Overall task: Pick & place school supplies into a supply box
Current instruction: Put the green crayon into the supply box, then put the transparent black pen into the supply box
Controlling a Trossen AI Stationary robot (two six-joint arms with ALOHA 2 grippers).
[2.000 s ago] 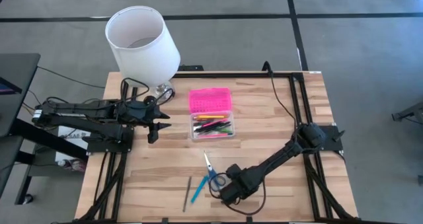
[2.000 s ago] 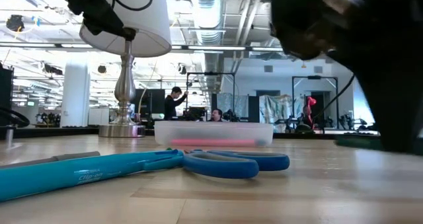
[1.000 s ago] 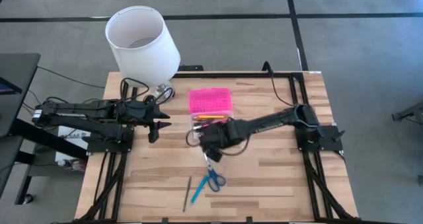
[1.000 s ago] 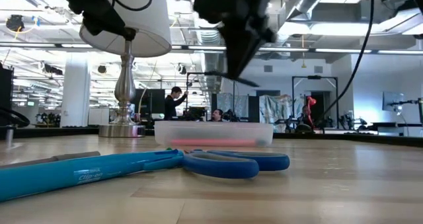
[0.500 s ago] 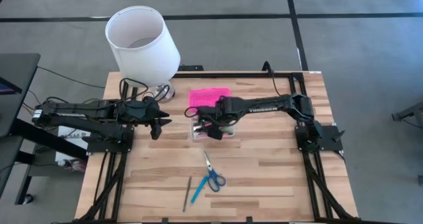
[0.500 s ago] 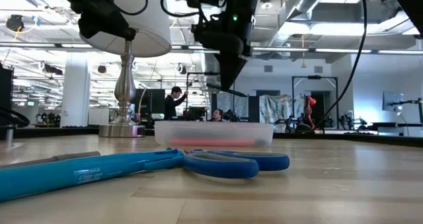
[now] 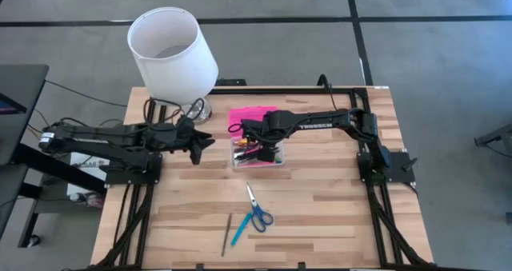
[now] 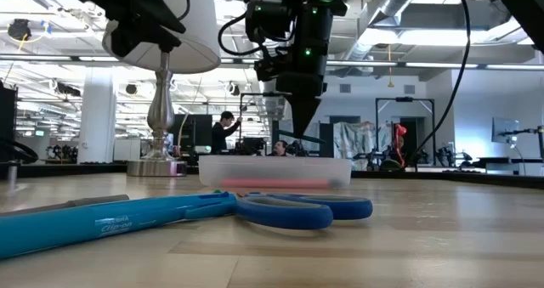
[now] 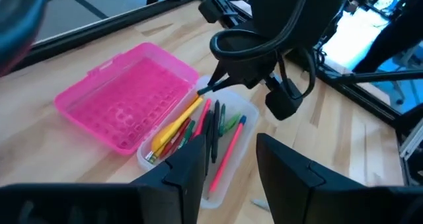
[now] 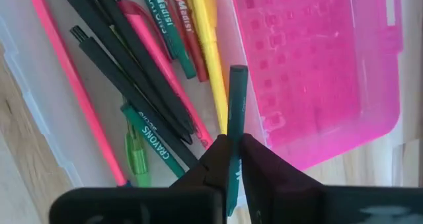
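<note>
The supply box is a clear tray (image 7: 258,157) with several pens and pencils (image 9: 198,128) inside. Its pink lid (image 9: 125,95) lies open on the far side. My right gripper (image 10: 231,151) hangs over the tray's far right part, shut on a dark green pencil (image 10: 234,105). My left gripper (image 9: 228,164) stands open and empty to the left of the box, above the table (image 7: 336,199). Blue-handled scissors (image 7: 258,213), a blue pen (image 7: 238,231) and a dark pencil (image 7: 226,233) lie flat near the front edge. My right gripper pinches the dark green pencil's shaft (image 10: 236,121) between its two fingers (image 10: 215,159). The fingers come from above, pointing steeply down, and lie across the pencil. The pencil is lifted clear, roughly level, above the tray where it meets the lid.
A white lamp (image 7: 172,47) on a metal foot (image 8: 160,165) stands at the far left corner, behind my left arm. Black frame rails (image 7: 364,127) run along the table's sides. Bare wood lies right of the box and the scissors.
My right gripper has carried the pencil from the middle of the table toward the far edge, to over the box, rolling its wrist and rising a little. My left gripper has rolled and tipped where it stands.
</note>
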